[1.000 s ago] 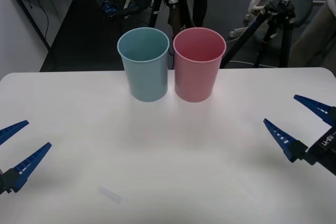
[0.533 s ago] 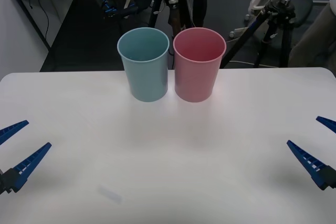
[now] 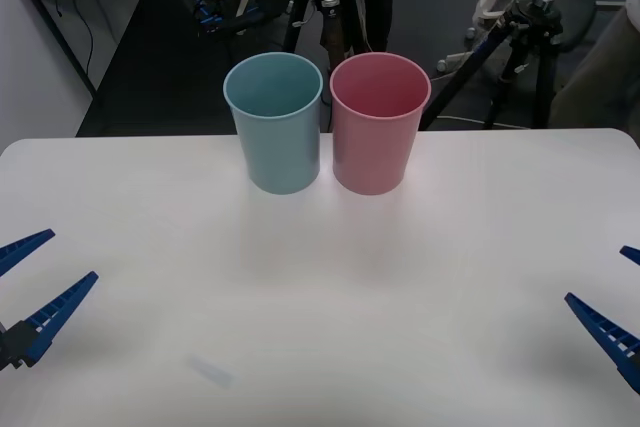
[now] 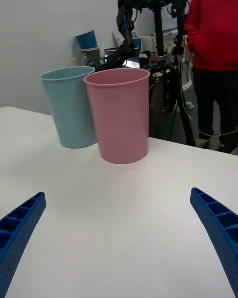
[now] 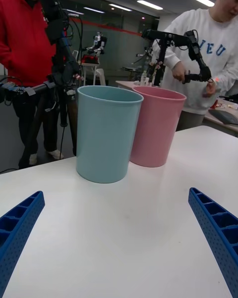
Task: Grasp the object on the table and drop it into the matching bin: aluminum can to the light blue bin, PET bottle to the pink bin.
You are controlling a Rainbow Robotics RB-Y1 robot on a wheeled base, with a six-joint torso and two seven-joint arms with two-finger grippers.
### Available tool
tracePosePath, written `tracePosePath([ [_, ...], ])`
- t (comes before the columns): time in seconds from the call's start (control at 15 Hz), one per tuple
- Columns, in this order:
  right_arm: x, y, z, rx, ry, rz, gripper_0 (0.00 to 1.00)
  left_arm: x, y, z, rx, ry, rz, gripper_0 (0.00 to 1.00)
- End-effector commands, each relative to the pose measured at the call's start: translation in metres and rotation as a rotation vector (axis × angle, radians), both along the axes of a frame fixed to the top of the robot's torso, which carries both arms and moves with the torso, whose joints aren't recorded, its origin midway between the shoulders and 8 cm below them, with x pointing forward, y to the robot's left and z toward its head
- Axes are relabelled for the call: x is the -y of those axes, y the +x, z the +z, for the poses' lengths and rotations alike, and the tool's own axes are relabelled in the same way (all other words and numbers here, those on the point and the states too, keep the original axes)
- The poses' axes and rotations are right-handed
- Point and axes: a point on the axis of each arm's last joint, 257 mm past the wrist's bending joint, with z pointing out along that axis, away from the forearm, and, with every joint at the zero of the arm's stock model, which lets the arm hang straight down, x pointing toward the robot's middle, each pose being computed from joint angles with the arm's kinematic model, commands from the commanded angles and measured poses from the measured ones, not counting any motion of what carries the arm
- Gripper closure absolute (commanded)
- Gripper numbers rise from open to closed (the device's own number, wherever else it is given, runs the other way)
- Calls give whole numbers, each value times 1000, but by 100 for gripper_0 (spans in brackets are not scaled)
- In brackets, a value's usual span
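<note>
Left tool [image 3: 30, 282] raised at the left tabletop [image 3: 320, 327] edge, blue fingers spread wide, holding nothing; right tool [image 3: 625, 302] raised at the right edge, likewise spread and empty.

The light blue bin [image 3: 274, 124] stands upright on the white tabletop [image 3: 320, 307], near its far edge. It is a tall plastic cup shape that becomes narrower toward the bottom, with a rolled rim and an open mouth. The pink bin [image 3: 379, 124] has the same shape and also stands upright, just beside the blue one on its right. Their rims are almost touching; whether they really touch cannot be told. What lies at the bottom of either bin is hidden.
</note>
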Motion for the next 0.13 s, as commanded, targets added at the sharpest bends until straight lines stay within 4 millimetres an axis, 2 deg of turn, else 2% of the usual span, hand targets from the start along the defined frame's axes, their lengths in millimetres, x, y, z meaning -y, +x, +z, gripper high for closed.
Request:
tracePosePath([
  [0.07, 0, -2, -2, -2, -3, 1, 0, 0, 0, 0, 0, 0, 0, 0],
  [0.13, 0, -2, -2, -2, -3, 1, 0, 0, 0, 0, 0, 0, 0, 0],
])
